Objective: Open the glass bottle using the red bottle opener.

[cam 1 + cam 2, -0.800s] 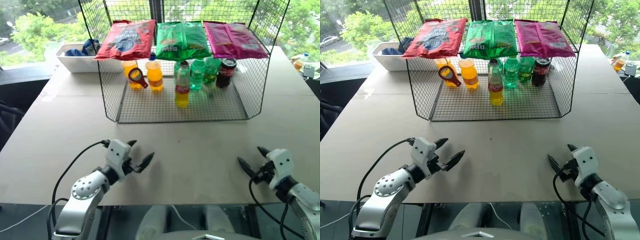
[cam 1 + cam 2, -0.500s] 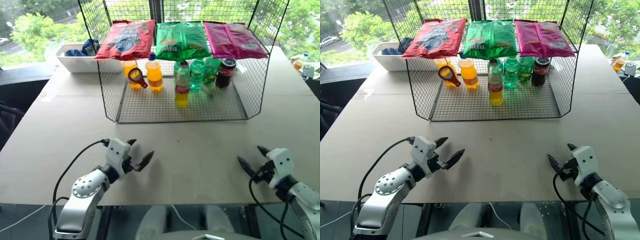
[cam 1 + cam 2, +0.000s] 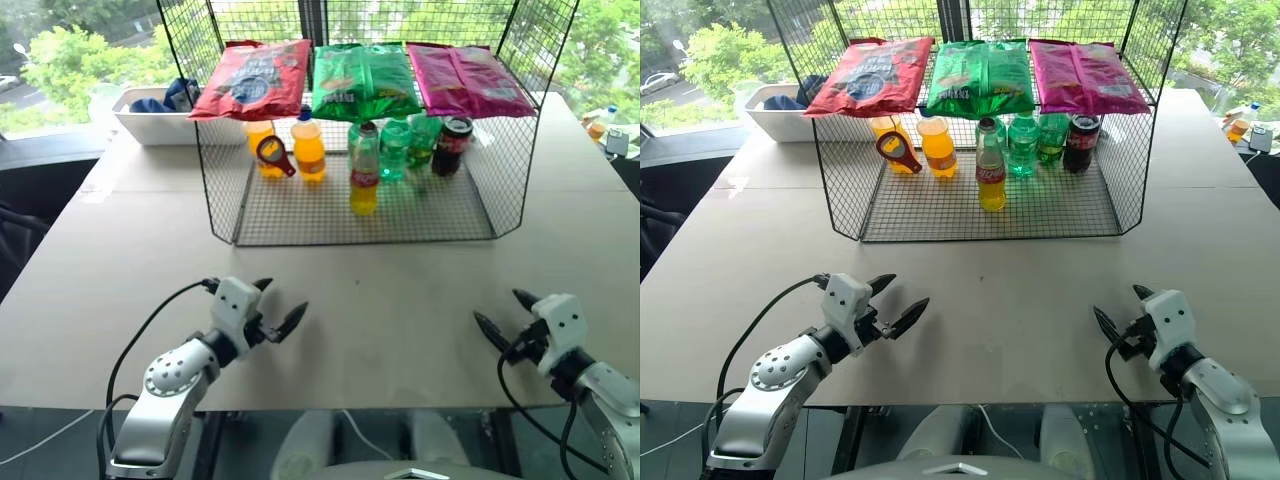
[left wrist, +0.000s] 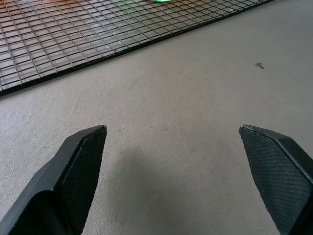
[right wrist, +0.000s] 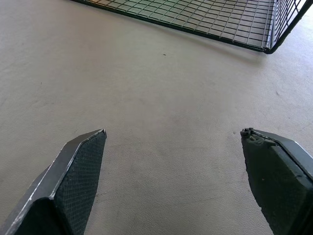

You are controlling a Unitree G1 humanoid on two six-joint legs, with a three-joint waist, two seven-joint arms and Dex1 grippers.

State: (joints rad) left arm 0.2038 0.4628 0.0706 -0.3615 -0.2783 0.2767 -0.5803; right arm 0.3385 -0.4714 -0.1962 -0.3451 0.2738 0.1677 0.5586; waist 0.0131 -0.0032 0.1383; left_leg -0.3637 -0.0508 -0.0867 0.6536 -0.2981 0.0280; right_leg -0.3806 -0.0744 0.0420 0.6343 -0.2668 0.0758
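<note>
glass bottle [image 3: 364, 168], slim and clear with yellow drink and a red label, stands inside the black wire rack [image 3: 480, 225]; flat red bottle opener [image 3: 272, 153] hangs left of it. nothing has shifted: left gripper [image 3: 277, 308] and right gripper [image 3: 500, 315] remain spread, empty, well short of the rack, so the task is unstarted.

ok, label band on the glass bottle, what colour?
Red, round the middle of the glass bottle, over yellow-orange drink. Clearest in the right eye view.

Both arms are silver-grey metal with round, screw-dotted joint caps; each ends in a white boxy wrist block carrying the left gripper [image 3: 277, 304] and the right gripper [image 3: 503, 314], two black tapering fingers with cross-hatched pads [image 4: 83, 161]; black cables loop alongside.
</note>
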